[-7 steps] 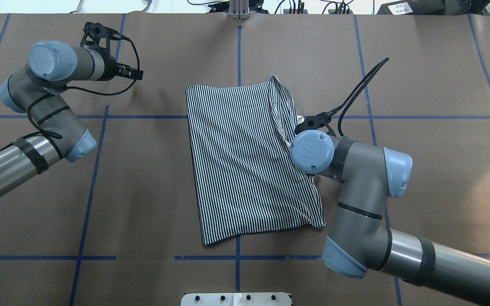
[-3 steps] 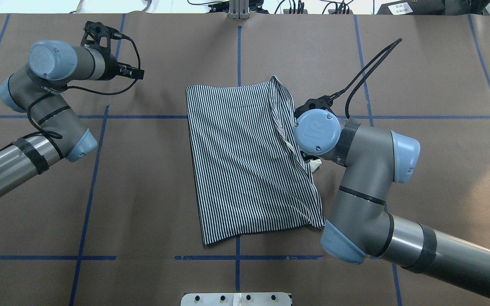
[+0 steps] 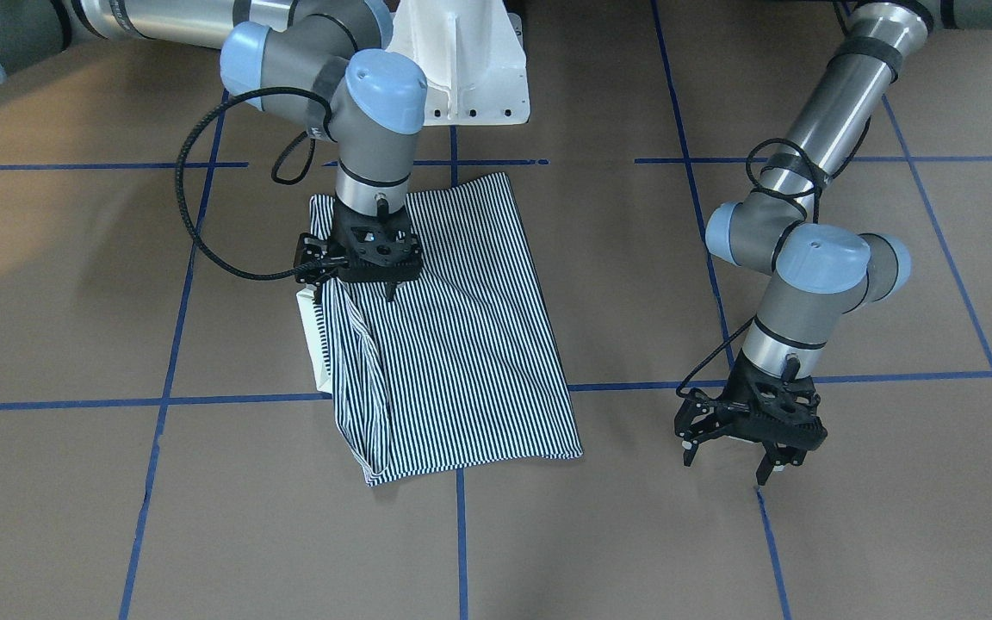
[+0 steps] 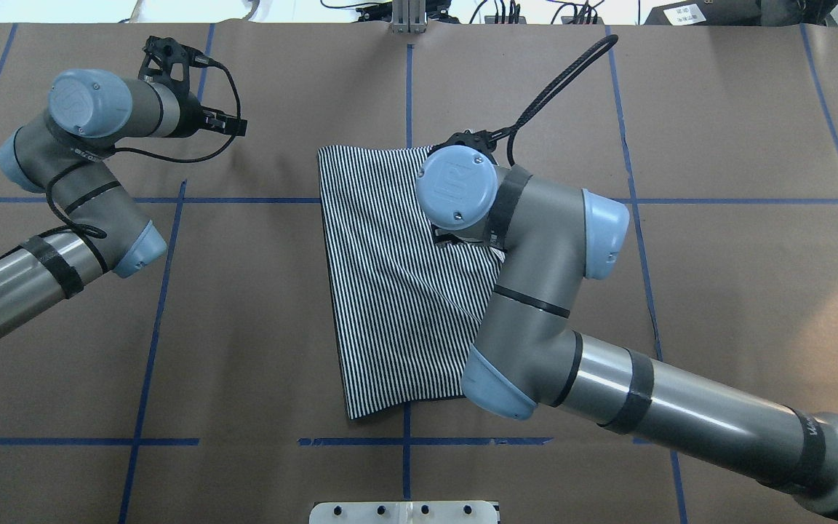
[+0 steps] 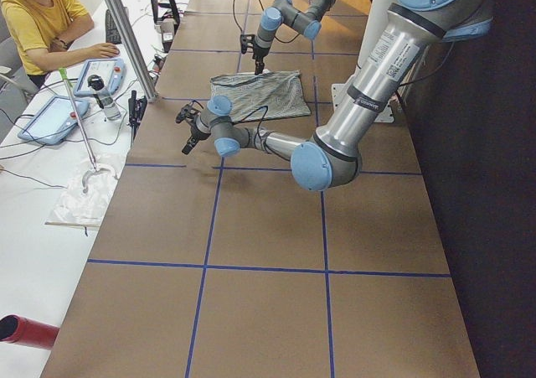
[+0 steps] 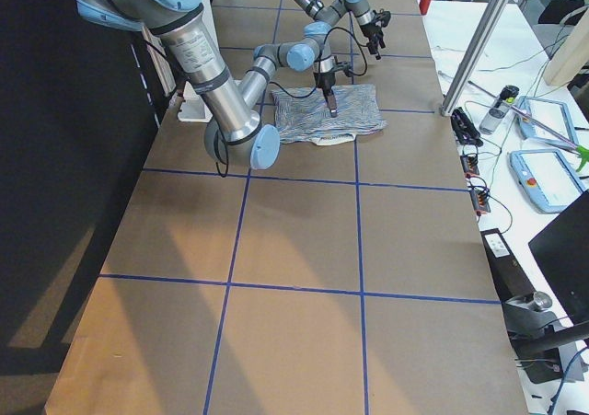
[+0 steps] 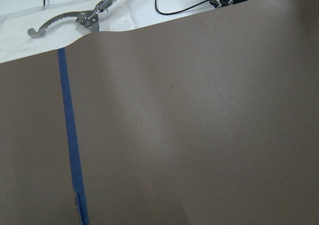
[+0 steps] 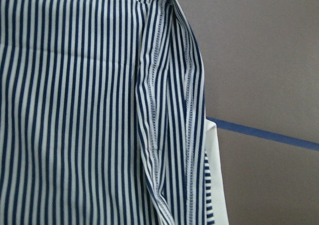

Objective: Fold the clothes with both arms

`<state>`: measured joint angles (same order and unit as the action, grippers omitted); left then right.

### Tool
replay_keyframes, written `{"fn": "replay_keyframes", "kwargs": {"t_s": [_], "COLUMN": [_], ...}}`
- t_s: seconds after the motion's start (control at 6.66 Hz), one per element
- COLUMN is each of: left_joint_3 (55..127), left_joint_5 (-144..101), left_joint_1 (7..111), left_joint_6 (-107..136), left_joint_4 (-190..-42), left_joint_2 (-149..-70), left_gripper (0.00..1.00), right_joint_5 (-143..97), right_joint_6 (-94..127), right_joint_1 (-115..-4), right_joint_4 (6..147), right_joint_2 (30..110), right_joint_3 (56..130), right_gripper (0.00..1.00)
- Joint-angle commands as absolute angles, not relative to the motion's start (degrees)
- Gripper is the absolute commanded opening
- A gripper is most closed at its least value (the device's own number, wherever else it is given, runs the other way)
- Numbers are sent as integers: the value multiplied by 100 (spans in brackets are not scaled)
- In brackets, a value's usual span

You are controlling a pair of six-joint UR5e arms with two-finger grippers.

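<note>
One navy-and-white striped polo shirt [image 3: 461,344] lies directly beneath the right gripper [image 3: 352,288], folded to a soft rectangle with a stitched ridge of fabric and a sliver of white collar [image 3: 310,340] along one edge. That gripper's black claws hang spread apart from a wrist tilted somewhat off straight down. The second of the two, the left gripper [image 3: 724,465], is likewise splayed and points down from its bent arm over bare brown paper [image 3: 74,301], well apart from the shirt.

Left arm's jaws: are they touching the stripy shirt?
No, the left arm holds its jaws over bare brown paper, apart from the shirt.
</note>
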<state>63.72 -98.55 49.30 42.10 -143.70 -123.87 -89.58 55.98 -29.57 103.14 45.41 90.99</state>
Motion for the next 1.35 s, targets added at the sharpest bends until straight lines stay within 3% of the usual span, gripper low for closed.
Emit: {"fn": "replay_keyframes", "kwargs": {"t_s": [0.0, 1.2], "left_joint_3": [6372, 6372], "left_joint_5": [-9861, -9853], "left_joint_1": [4922, 4922], "left_joint_6": [4210, 4210], "left_joint_4": [-14370, -14370], "left_joint_2": [-12384, -12349], "left_gripper": [100, 100], "right_joint_5": [-8965, -8956], "right_joint_6": [5643, 5345], "right_joint_1": [-2962, -3049], "right_joint_4": [10098, 10151], "right_joint_2": [4377, 4711], "right_joint_3": [8588, 8446], "right_gripper": [100, 100]}}
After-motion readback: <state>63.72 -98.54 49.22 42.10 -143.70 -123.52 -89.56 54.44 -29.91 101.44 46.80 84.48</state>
